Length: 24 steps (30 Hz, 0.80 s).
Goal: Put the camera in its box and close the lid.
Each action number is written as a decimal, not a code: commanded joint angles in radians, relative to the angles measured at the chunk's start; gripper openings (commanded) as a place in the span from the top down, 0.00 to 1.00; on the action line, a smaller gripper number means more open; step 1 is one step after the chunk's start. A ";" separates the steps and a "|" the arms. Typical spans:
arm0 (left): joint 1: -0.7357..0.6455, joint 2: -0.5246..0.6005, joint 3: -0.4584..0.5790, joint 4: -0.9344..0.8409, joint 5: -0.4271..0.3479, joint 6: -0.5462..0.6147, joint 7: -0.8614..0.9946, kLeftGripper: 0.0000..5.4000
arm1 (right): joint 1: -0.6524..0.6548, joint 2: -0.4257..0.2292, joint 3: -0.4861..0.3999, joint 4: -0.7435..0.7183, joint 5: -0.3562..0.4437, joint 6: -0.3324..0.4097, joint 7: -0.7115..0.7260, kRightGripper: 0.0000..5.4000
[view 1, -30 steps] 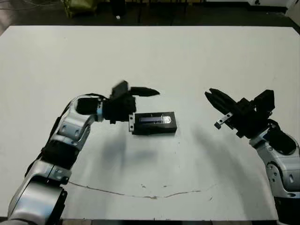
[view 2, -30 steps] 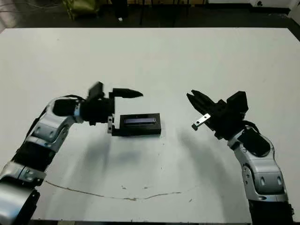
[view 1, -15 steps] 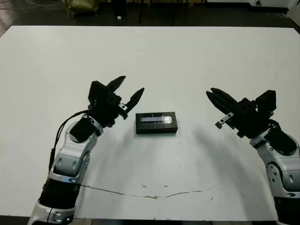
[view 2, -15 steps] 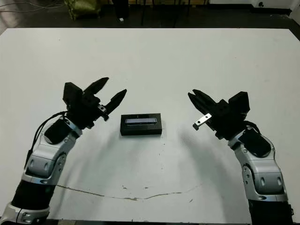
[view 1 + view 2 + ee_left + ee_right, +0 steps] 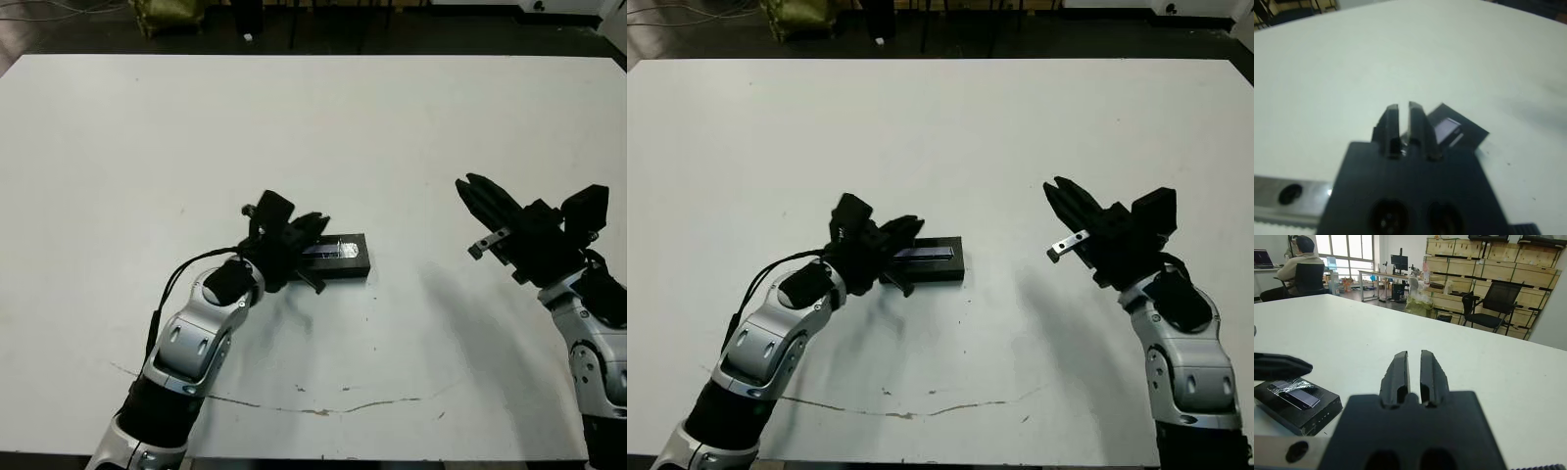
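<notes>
Left gripper (image 5: 306,227) over closed box's (image 5: 343,257) end, right gripper (image 5: 470,186) raised — well apart

The flat black rectangular lid (image 5: 338,257) carries a glossy silvery-purple strip; beneath it, the smooth white matt table (image 5: 392,127) shows scuffs.

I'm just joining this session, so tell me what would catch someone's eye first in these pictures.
The closed black box with the shiny strip on its lid sits alone mid-table. The left gripper, fingers shut, is right at the box's left end. The right gripper, also shut, hovers well off to the right.
</notes>
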 commanded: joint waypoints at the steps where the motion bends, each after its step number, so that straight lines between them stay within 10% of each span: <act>1: 0.000 -0.010 0.001 0.016 -0.003 0.064 0.018 1.00 | 0.017 0.003 -0.006 0.009 0.002 -0.002 -0.002 1.00; 24: 0.028 -0.021 -0.042 0.174 0.018 0.165 0.064 1.00 | 0.023 0.008 0.004 -0.005 0.007 0.009 -0.007 1.00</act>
